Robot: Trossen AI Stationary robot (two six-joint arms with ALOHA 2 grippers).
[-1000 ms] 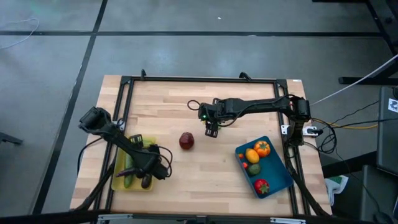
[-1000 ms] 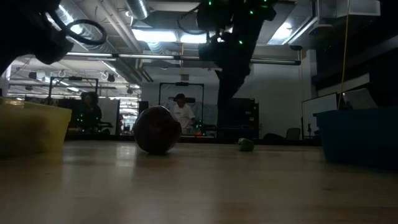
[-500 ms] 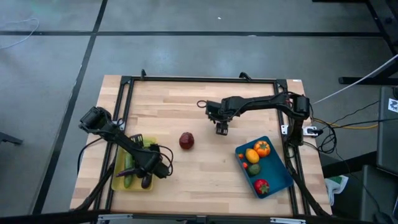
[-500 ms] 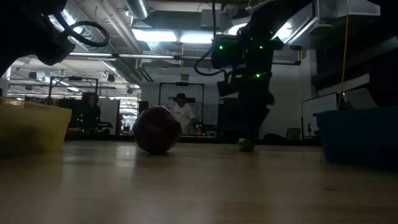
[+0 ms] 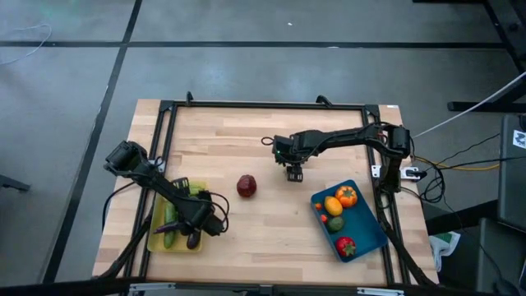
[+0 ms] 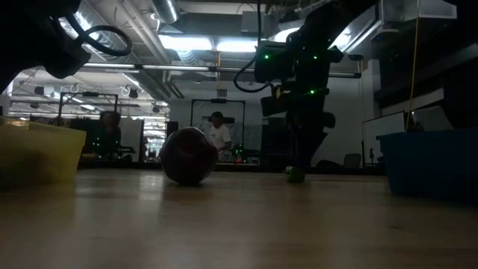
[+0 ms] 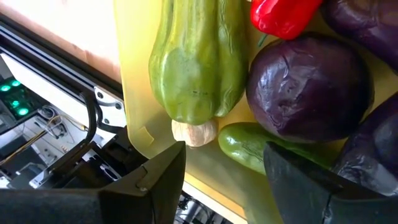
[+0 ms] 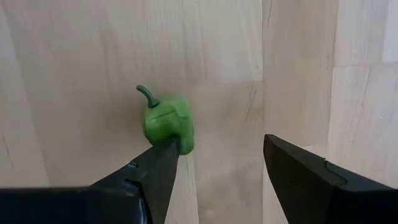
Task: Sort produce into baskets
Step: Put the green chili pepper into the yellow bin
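From above, the right gripper (image 5: 292, 173) is seen lowered mid-table, beside the blue basket (image 5: 367, 243) holding an orange (image 5: 333, 205), orange pepper (image 5: 347, 196) and red pepper (image 5: 345, 246). An apple (image 5: 246, 186) lies between the baskets. The left gripper (image 5: 201, 228) is held over the yellow basket (image 5: 156, 243).

At table height, the apple (image 6: 188, 155) is seen left of a green pepper (image 6: 296, 174), under the right gripper (image 6: 302, 161).

Left wrist view: the fingers (image 7: 158, 180) are parted, nothing clamped, above a cucumber (image 7: 198, 59) and eggplant (image 7: 308, 87).

Right wrist view: the fingers (image 8: 163, 171) are spread, one touching the green pepper (image 8: 168, 124).

No readable writing is found.
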